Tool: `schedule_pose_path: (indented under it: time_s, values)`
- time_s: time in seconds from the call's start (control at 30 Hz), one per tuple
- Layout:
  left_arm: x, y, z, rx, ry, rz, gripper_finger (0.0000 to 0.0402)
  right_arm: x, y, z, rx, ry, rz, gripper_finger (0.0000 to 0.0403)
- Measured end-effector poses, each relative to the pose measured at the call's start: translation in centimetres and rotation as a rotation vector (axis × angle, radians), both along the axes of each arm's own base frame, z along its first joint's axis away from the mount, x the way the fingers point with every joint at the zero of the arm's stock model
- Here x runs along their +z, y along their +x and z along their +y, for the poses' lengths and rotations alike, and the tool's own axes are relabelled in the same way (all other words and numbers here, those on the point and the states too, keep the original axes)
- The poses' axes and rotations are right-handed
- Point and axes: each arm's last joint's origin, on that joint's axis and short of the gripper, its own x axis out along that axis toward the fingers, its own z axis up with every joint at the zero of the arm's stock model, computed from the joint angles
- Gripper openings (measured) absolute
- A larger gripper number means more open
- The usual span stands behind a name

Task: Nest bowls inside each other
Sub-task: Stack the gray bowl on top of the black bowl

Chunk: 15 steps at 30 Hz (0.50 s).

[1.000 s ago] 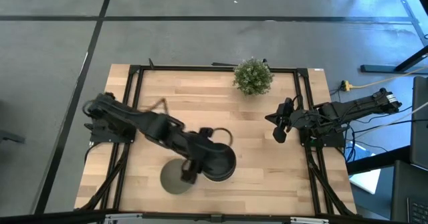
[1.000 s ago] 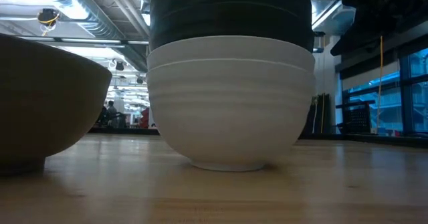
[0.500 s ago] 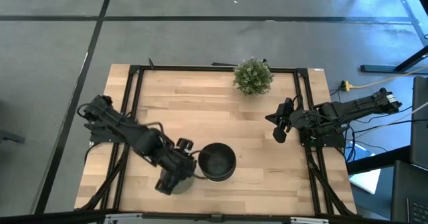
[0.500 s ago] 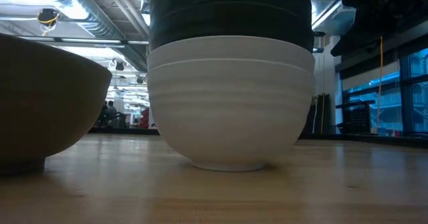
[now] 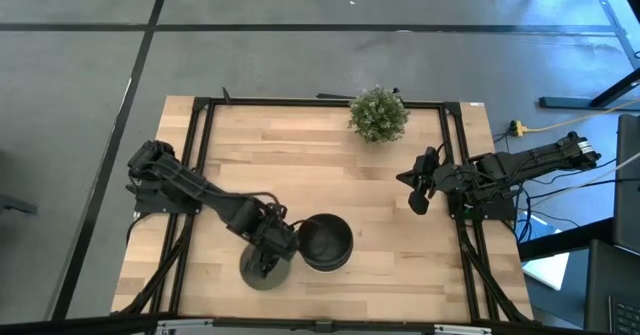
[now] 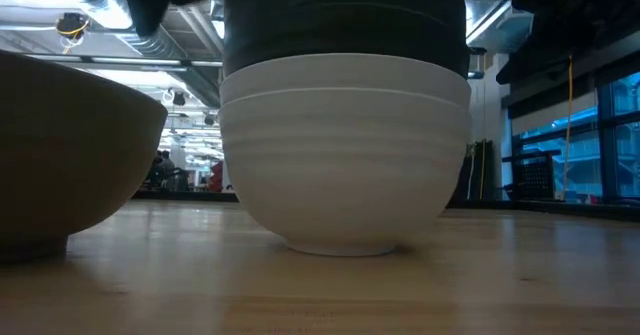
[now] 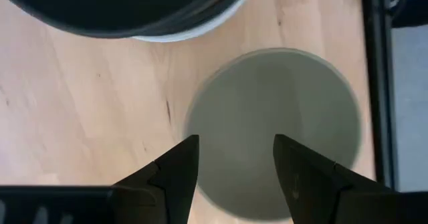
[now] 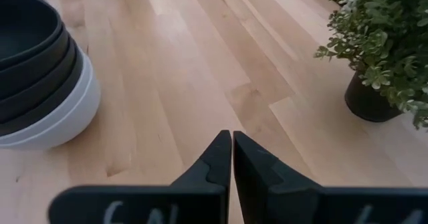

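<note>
A stack of nested bowls (image 5: 326, 243), black ones on top of white ones, stands near the table's near edge; it also shows in the low view (image 6: 345, 155). The grey-olive bowl (image 5: 262, 273) stands on its foot just left of the stack, apart from it. My left gripper (image 5: 266, 258) is open and hovers over this bowl; in the left wrist view (image 7: 235, 140) its two fingers stand over the bowl's hollow (image 7: 281, 110). My right gripper (image 5: 412, 191) is shut and empty at the table's right side.
A small green potted plant (image 5: 378, 113) stands at the table's far edge, right of the middle; it also shows in the right wrist view (image 8: 381, 43). Bare wood lies between the stack and the plant. Black frame rails (image 5: 195, 155) run along the table's sides.
My left gripper has gone from beside the stack toward the table's left and near edge, over the grey-olive bowl, and has come down into the top left of the low view. The bowls have stayed where they were.
</note>
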Motion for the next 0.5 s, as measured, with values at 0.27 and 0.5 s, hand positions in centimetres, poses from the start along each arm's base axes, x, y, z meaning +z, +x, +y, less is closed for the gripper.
schedule_pose_path:
  time_s: [0.27, 0.5]
  values:
    - [-0.3, -2.9, 3.2, 0.065, -0.081, -0.152, 0.0187, -0.2, -0.1, 0.0, -0.007, 0.020, 0.017, 0.0019]
    - [-1.8, -6.3, 4.9, 0.199, -0.151, -0.274, 0.0187, -0.2, -0.2, 0.0, -0.006, 0.016, 0.022, 0.0019]
